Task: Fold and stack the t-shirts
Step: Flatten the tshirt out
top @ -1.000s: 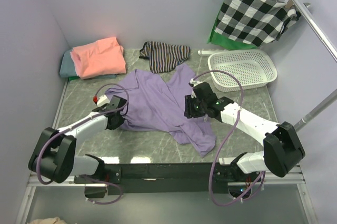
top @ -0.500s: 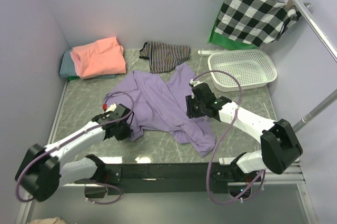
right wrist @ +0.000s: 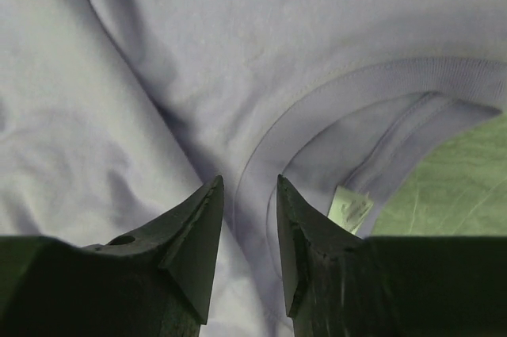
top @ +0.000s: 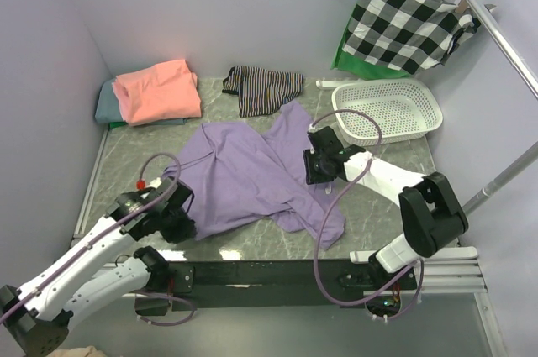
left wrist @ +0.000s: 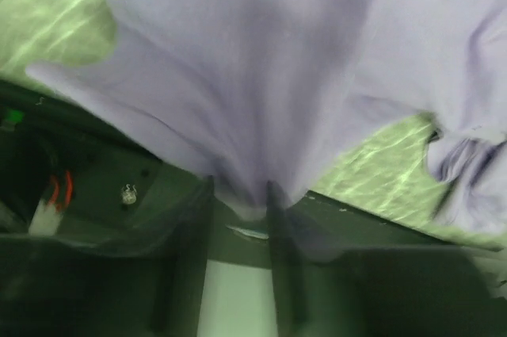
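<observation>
Left gripper [left wrist: 236,194] is pinching an edge of 1 lavender-purple cotton t-shirt [top: 239,176], likely stretching it flat; right gripper [right wrist: 247,186] is hovering narrowly parted, apparently empty, beside its collar [right wrist: 380,83].

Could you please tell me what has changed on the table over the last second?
The left hand pulled back toward the near-left edge, pinching the lavender t-shirt by its edge and dragging that side out flatter. The right hand edged slightly farther out, fingers a little apart at the collar. The salmon-pink t-shirt on the grey-teal t-shirt, the striped cloth, basket and checked cloth stayed put.
</observation>
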Available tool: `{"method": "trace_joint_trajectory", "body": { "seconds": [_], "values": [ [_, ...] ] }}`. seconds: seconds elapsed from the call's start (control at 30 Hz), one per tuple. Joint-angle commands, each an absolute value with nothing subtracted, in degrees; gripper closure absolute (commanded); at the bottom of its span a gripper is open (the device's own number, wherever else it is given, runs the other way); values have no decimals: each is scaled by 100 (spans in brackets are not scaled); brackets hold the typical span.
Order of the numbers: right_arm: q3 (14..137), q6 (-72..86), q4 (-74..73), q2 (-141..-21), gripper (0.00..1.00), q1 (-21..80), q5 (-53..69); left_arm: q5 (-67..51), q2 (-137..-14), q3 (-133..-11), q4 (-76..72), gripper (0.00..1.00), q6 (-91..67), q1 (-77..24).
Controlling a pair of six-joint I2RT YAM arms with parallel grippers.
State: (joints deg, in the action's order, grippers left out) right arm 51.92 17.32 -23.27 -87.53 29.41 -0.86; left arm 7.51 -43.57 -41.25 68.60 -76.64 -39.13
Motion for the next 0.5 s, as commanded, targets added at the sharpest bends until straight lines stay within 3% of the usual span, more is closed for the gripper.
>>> {"method": "trace_joint_trajectory", "body": {
  "seconds": [0.0,0.03,0.1,0.2,0.37,0.47],
  "values": [
    [5090,1881,-2654,-8026,59,2927,175,1221,-4464,-4851,7884,10,-7868,-3938],
    [4932,1907,-2646,-7920,58,2927,228,1335,-4552,-4895,7866,1,-7884,-3946],
    [4843,2004,-2672,-7665,56,2927,54,1546,-4666,-5149,7770,0,-7814,-3938],
    [4834,2030,-2611,-7506,44,2874,-570,2126,-5035,-5624,7394,1,-7498,-3946],
    [5070,1995,-1778,-7839,41,2330,-282,3242,-5940,-5924,5962,1,-6333,-3772],
    [5615,1951,-1522,-8524,42,2066,156,2868,-6607,-5801,4530,1,-5427,-3036]
  ]
}}
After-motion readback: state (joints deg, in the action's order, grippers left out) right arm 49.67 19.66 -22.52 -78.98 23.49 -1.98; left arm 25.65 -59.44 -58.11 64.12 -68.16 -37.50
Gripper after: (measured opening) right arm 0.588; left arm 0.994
